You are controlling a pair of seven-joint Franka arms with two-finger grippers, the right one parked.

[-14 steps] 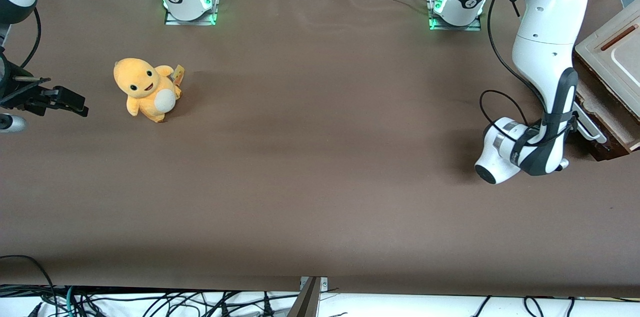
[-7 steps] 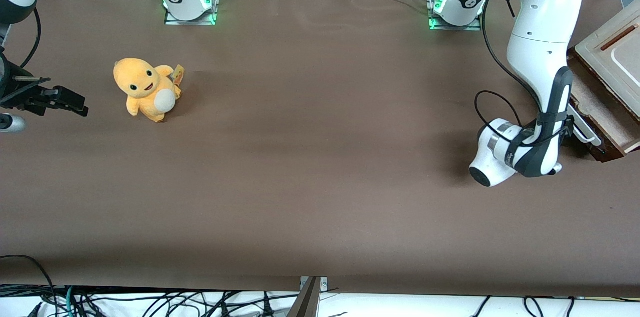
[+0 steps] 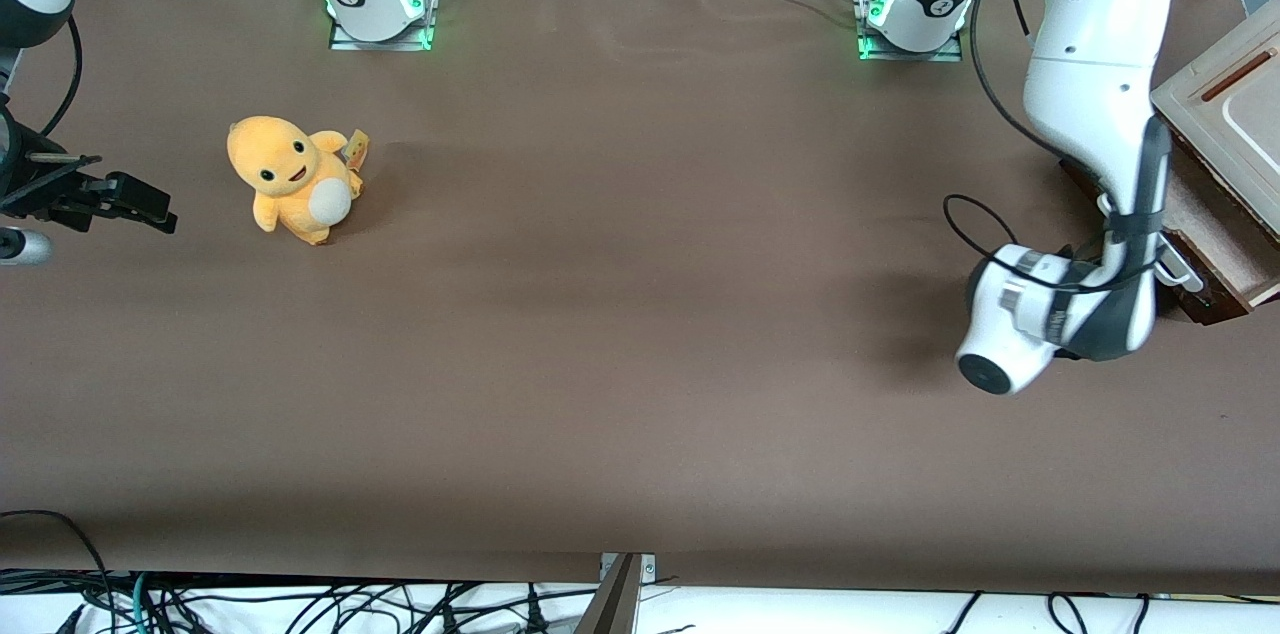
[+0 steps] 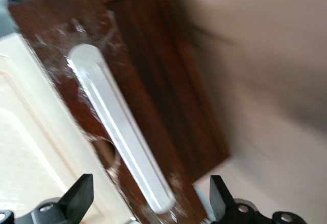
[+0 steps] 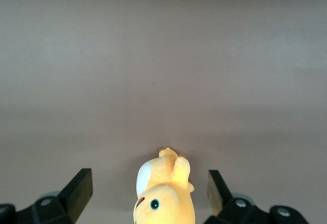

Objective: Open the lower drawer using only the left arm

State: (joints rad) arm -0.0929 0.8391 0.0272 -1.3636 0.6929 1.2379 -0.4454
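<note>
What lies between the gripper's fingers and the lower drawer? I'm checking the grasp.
In the left wrist view, the open gripper is not around the lower drawer's handle; the white bar handle beyond the fingers is on the front above the pulled-out lower drawer.

A yellow-orange plush toy (image 3: 292,177) sits upright on the brown table (image 3: 640,344), toward the parked arm's end and nearer the edge away from the front camera than the near one. Its white belly faces the front camera, and a small tag (image 3: 357,148) sticks out just beside it. Tangled black cables (image 3: 300,602) hang below the table's near edge — a grey bracket (image 3: 622,594) sits at that edge's middle.
</note>
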